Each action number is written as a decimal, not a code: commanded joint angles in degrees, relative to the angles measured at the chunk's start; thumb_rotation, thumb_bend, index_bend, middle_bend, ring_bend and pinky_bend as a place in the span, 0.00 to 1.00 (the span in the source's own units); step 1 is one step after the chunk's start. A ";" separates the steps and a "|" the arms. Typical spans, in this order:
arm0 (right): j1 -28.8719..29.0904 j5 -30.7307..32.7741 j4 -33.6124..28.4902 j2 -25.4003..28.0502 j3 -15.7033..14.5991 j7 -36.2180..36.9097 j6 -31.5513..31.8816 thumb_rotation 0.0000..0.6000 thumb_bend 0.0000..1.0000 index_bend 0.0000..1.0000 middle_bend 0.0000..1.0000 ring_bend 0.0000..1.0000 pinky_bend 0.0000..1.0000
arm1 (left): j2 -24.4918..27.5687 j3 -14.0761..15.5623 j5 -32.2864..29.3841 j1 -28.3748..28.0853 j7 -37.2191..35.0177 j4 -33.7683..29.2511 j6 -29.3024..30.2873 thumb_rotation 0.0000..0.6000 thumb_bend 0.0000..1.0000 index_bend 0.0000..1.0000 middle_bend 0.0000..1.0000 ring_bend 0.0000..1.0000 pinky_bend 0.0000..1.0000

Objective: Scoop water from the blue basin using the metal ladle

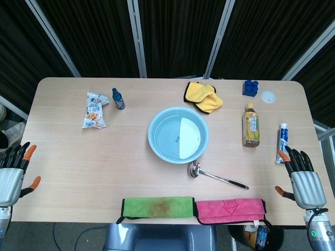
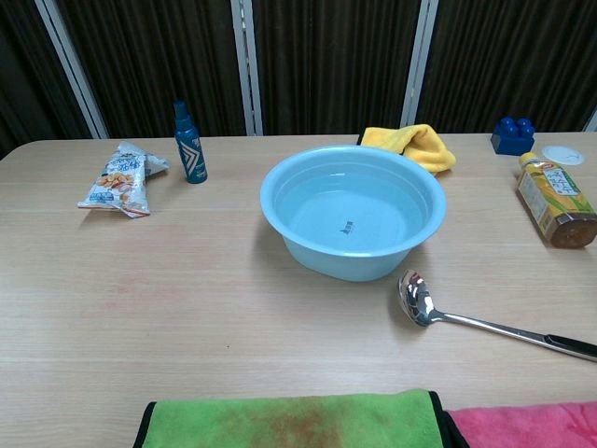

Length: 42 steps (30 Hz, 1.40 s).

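The blue basin (image 1: 178, 134) (image 2: 353, 222) stands mid-table with water in it. The metal ladle (image 1: 215, 176) (image 2: 485, 316) lies flat on the table just in front of the basin to the right, bowl toward the basin, handle pointing right. My left hand (image 1: 13, 172) hangs off the table's left edge, fingers apart and holding nothing. At the table's right front corner my right hand (image 1: 302, 178) is likewise spread and empty, well right of the ladle's handle. Neither hand shows in the chest view.
A green cloth (image 1: 157, 206) and a pink cloth (image 1: 230, 209) lie along the front edge. A tea bottle (image 1: 250, 126) and a white tube (image 1: 282, 143) stand right of the basin. A yellow cloth (image 1: 203, 96), blue blocks (image 1: 250, 87), small blue bottle (image 1: 118, 99) and snack bag (image 1: 95, 110) sit further back.
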 commanded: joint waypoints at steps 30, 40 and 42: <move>15.64 24.30 -10.38 -3.03 0.17 -15.39 -31.93 1.00 0.24 0.47 0.00 0.00 0.00 | 1.71 -1.45 0.38 0.59 -6.17 0.96 2.41 1.00 0.30 0.00 0.00 0.00 0.00; 18.42 30.65 -10.02 -6.96 0.38 -19.16 -31.59 1.00 0.29 0.47 0.00 0.00 0.00 | 2.41 -1.03 0.91 0.42 -7.46 0.93 1.75 1.00 0.30 0.00 0.00 0.00 0.00; 18.59 31.06 -9.72 -7.73 0.36 -19.25 -31.17 1.00 0.29 0.46 0.00 0.00 0.00 | 2.67 -0.84 1.08 0.36 -7.28 0.94 1.49 1.00 0.29 0.00 0.00 0.00 0.00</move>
